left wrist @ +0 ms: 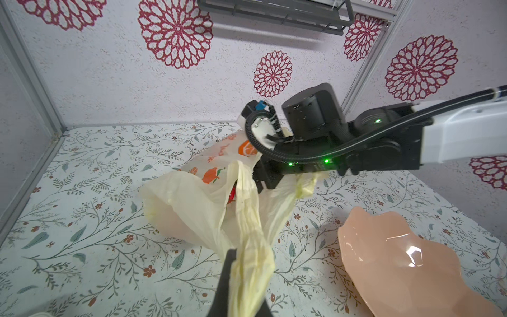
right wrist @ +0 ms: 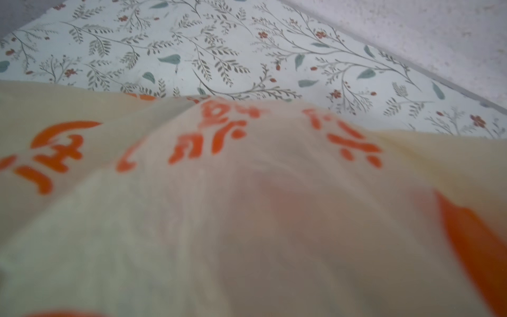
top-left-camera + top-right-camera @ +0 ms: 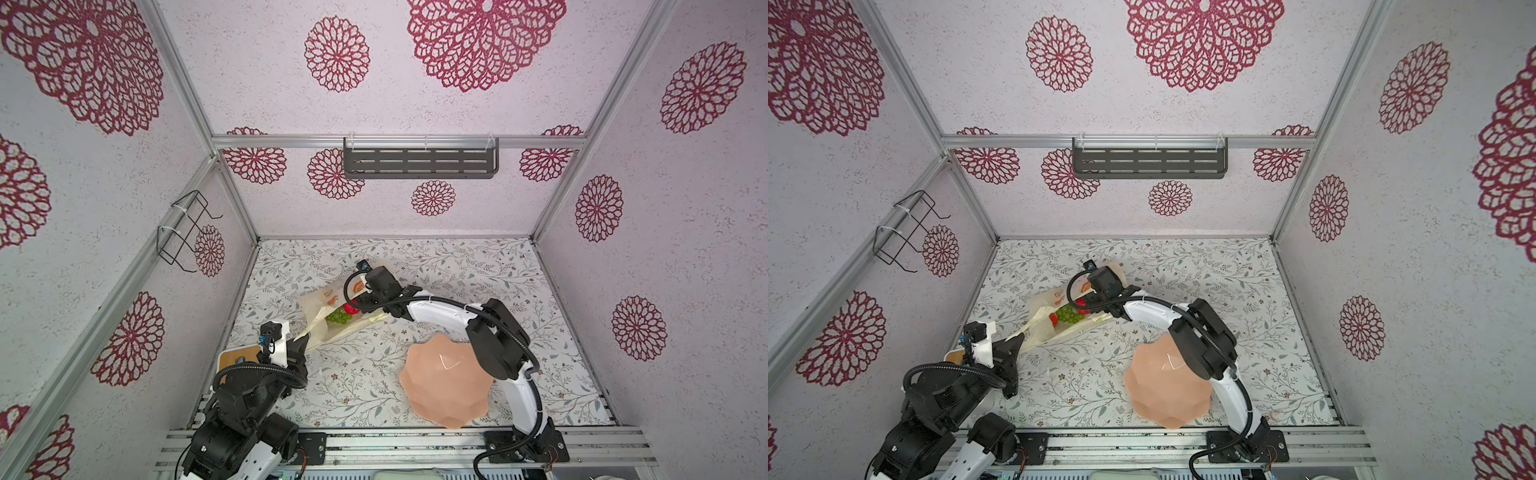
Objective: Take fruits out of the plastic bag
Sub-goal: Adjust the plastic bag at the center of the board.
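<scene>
The floral table [image 3: 415, 270] carries everything; the plastic bag [image 3: 320, 301] lies stretched between the two grippers; the pink bowl [image 3: 436, 386] sits well apart from both; the right gripper [image 1: 264, 178] reaches into the bag's open mouth, its jaws hidden by the film, so I cannot tell how wide they stand; the left gripper [image 3: 303, 343] is clamped tight on a bag handle; green grapes [image 3: 338, 318] and a red fruit [image 3: 351, 308] lie inside, just beside the right gripper.

Crinkly cream plastic bag [image 3: 319, 300], mouth agape; green grape bunch [image 3: 338, 318], perhaps red apples [image 3: 350, 308], inside
</scene>
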